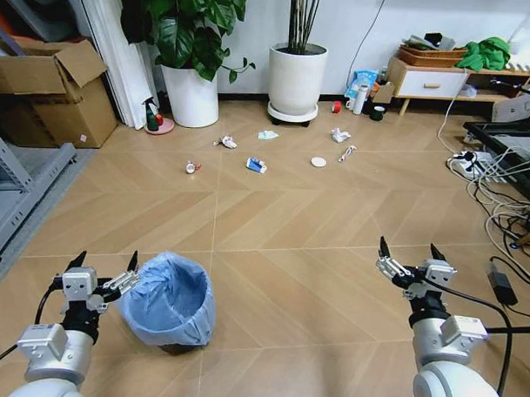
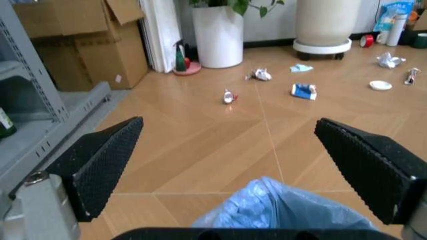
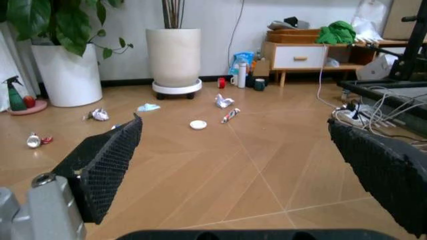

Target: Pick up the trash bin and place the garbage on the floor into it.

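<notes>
Flanking one trash bin (image 1: 167,300), left hand (image 1: 103,274) and right hand (image 1: 413,258) spread wide; seven garbage bits (image 1: 257,165) beyond.

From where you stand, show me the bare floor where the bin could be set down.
Bare boards stretch between the trash bin by the left gripper, the right gripper, and the garbage farther out. Crowded: the litter strip before the white plant pots, and the cables on the right.
</notes>
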